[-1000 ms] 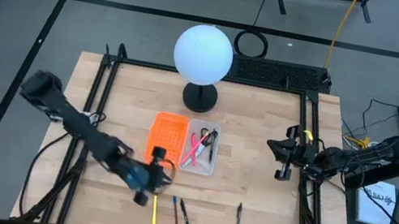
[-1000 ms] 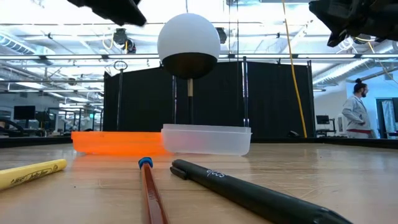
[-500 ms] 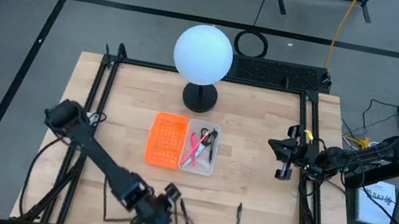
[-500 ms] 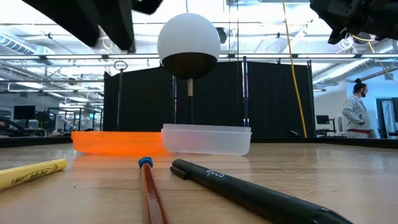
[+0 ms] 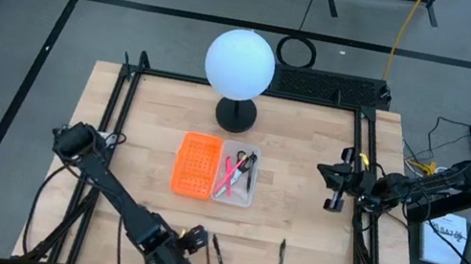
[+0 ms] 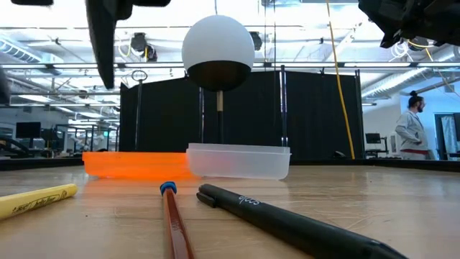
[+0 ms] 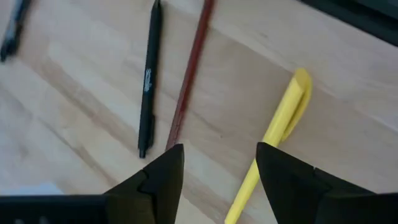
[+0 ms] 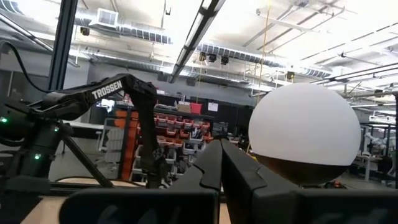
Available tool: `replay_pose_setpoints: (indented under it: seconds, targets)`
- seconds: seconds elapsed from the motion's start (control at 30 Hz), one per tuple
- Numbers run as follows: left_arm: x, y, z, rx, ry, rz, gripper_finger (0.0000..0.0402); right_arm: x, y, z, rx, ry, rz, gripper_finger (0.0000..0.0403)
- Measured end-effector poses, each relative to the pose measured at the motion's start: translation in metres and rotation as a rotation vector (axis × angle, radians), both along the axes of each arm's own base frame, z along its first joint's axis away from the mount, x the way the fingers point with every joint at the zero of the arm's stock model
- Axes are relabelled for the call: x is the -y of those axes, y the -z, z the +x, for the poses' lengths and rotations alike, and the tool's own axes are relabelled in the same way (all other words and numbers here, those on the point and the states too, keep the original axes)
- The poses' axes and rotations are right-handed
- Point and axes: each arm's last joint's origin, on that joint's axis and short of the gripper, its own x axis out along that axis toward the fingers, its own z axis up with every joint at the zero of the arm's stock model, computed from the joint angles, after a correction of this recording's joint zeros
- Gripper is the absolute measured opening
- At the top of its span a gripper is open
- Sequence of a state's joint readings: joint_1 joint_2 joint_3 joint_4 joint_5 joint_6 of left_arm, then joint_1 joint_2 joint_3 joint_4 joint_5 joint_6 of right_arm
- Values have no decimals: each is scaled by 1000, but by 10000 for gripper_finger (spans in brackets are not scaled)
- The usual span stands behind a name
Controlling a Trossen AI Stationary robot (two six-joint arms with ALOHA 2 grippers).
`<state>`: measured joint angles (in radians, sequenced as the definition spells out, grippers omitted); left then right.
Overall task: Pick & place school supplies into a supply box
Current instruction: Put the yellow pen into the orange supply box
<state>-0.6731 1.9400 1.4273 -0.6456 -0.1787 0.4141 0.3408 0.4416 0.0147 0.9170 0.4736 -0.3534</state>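
Note:
My left gripper (image 7: 219,149) hovers open over the pens near the table's front edge (image 5: 190,239), touching nothing. A yellow pen (image 7: 280,121) lies on the wood below it, one end running in under the gap between the fingers. Beside the yellow pen lie a red-brown pencil (image 7: 189,74) and a black pen (image 7: 149,74). Another black pen (image 5: 280,261) lies farther right. The clear supply box (image 5: 237,176) holds pink pens and scissors (image 5: 245,163). My right gripper (image 8: 221,163) waits shut, raised at the table's right side (image 5: 335,184).
An orange perforated tray (image 5: 196,164) sits against the clear box's left side. A white globe lamp (image 5: 240,63) stands behind them on a black base. Black frame rails (image 5: 114,130) run along the table's left and right sides. A person (image 6: 411,133) stands far off in the room.
My left gripper has swung from beside the orange tray's near end toward the table's near edge, sunk lower and rolled about its own line. It now hangs over the yellow pen. In the low view one of its fingers has come down into the picture.

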Motion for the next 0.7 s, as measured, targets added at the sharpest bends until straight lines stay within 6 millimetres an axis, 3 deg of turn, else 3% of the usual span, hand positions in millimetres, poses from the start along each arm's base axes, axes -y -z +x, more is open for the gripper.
replay_pose_setpoints:
  seconds: [0.37, 0.7]
  targets:
    - [1, 0, -1, 18, 213, 92, 209, 0, -2, -1, 25, 4, 1, 0]
    - [-15, 12, 3, -43, 290, 77, 209, 0, -1, -1, 19, -9, 22, 0]
